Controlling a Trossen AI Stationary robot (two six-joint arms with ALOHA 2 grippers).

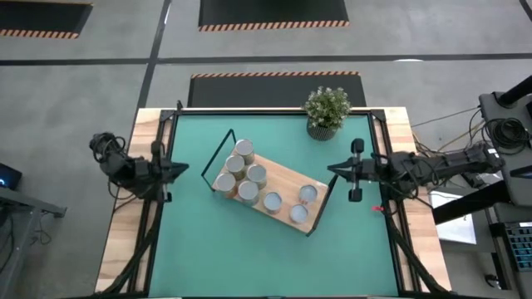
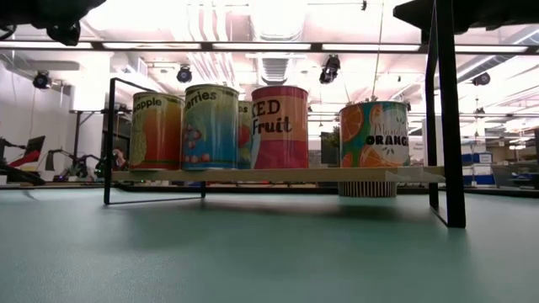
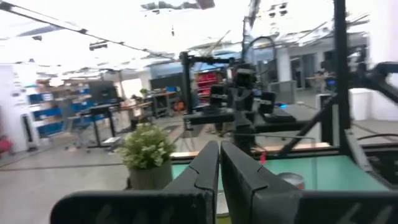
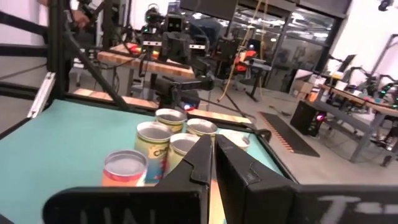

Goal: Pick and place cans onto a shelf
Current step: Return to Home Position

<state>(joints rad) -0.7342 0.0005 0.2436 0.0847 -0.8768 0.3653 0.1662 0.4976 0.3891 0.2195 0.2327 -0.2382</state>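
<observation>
Your shelf [image 1: 284, 178] sits mid-table on the mat [image 1: 191, 241] and holds all the cans [image 1: 248, 192], seemingly eight. They look stiff, smooth and probably weighty, so grip the side wall at mid-height. The left gripper [image 1: 181, 169] and right gripper [image 1: 334, 169] hang at the mat's left and right edges, fingers together, empty.

My left claw [image 3: 220, 147] fills the lower part of the view. Its two dark fingers [image 3: 199, 175] lie side by side with only a thin slit between them, and they hold nothing. Past one finger stands a potted plant [image 3: 147, 149], pale green and leafy in a grey pot. Past the other finger, the silvery top of one can [image 3: 290, 180] peeks out in front of the green mat [image 3: 339, 171]. Across the table the right arm [image 3: 242, 102] faces me, dark against the bright room. A black frame post [image 3: 340, 74] rises above the mat. Behind everything is a blurred workshop with benches.
</observation>
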